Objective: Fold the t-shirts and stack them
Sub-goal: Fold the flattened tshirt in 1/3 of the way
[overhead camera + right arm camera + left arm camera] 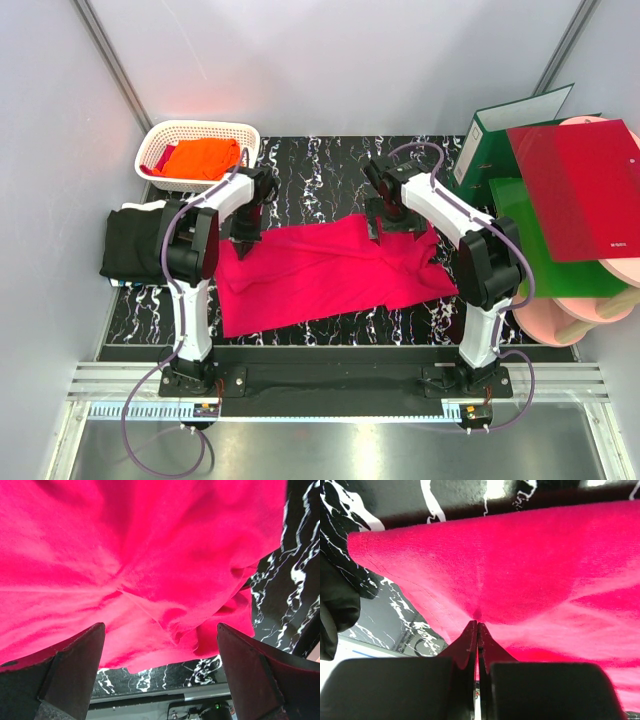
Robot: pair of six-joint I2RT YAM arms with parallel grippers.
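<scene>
At the far left, a folded black cloth t-shirt (135, 245) lies on the left end of the black worktop with white marble veins (320, 165). Behind it, at the back left corner, stands a white plastic lattice basket (243, 130), and an orange cloth t-shirt (200, 157) lies crumpled inside it.

My left hand (477, 625) is just to the right of the black t-shirt, low over the worktop. Its two fingers are pressed together and they pinch the left edge of a crimson-pink cloth t-shirt (320, 275). The cloth makes small creases that run into the fingertips.

This crimson-pink t-shirt is spread over the middle of the worktop, between my two arms. Its left part lies rather flat, and its right part is bunched, with folds near the right edge.

My right hand (160, 627) hangs over the upper right part of the same t-shirt. Its fingers stand wide apart and there is nothing between them. I cannot tell if they touch the cloth.

At the far right, off the worktop, a glossy red plastic folder (580, 190) lies on top of green folders (530, 235).
</scene>
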